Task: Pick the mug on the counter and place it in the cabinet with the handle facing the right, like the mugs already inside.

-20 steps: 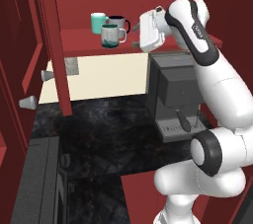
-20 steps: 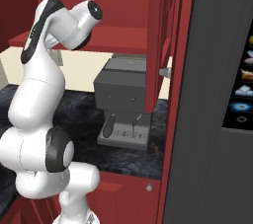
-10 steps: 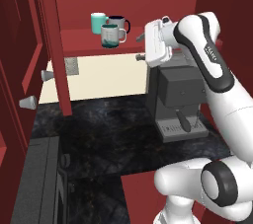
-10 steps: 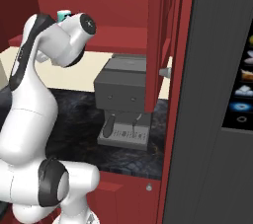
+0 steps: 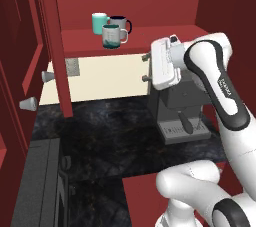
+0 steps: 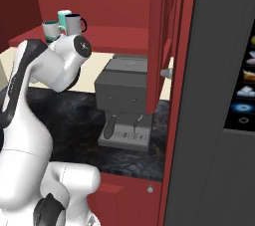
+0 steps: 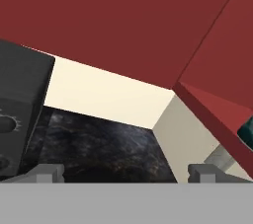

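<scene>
The pale grey-white mug [image 5: 111,36] with its teal pattern stands upright on the red cabinet shelf [image 5: 155,37], in front of the two other mugs. Its pale handle [image 5: 123,35] points right. From the right base view the same mug [image 6: 49,31] is at the shelf's left end. My gripper [image 5: 146,67] hangs below and to the right of the shelf's front edge, its fingers pointing left, open and empty. In the hand view the gripper [image 7: 126,171] shows wide-apart tips over the black counter [image 7: 99,144]. A teal sliver shows at that view's right edge; what it is cannot be told.
A solid teal mug [image 5: 99,22] and a grey mug with a dark handle [image 5: 120,23] stand at the back of the shelf. A grey coffee machine [image 5: 182,116] sits on the counter [image 5: 100,131] right under my hand. The open red door [image 5: 52,41] hangs at the left.
My hand has dropped from shelf height to below the shelf's front edge and pulled back from the cabinet. The pale mug stays where it stood on the shelf.
</scene>
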Controlling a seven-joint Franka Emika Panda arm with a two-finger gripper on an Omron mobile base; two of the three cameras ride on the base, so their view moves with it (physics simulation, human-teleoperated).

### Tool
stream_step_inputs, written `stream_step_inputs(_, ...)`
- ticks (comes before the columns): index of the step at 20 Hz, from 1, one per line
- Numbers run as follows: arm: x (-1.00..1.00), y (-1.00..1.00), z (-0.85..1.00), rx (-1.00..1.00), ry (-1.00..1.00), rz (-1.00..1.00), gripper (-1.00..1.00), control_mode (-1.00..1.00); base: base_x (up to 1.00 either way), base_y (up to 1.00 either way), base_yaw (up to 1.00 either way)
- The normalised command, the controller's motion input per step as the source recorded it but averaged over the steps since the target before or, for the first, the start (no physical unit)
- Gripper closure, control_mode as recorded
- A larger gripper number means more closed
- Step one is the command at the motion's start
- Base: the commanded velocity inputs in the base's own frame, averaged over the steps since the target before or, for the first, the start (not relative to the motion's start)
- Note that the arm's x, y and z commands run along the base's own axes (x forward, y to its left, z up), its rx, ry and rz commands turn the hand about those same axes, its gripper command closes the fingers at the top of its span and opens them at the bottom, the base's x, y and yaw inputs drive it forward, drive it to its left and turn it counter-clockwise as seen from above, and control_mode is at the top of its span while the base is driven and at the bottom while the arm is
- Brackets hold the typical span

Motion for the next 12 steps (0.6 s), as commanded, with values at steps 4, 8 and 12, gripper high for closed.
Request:
stream_step_inputs(4, -0.31, 0.0, -0.43, 0.0, 0.0, 0.0, -1.0, -1.0, 0.0, 0.0, 0.0)
stream_step_inputs(8, -0.19, 0.0, -0.49, 0.0, 0.0, 0.0, -1.0, -1.0, 0.0, 0.0, 0.0)
stream_step_inputs(12, -0.15, 0.0, -0.51, 0.0, 0.0, 0.0, -1.0, -1.0, 0.0, 0.0, 0.0)
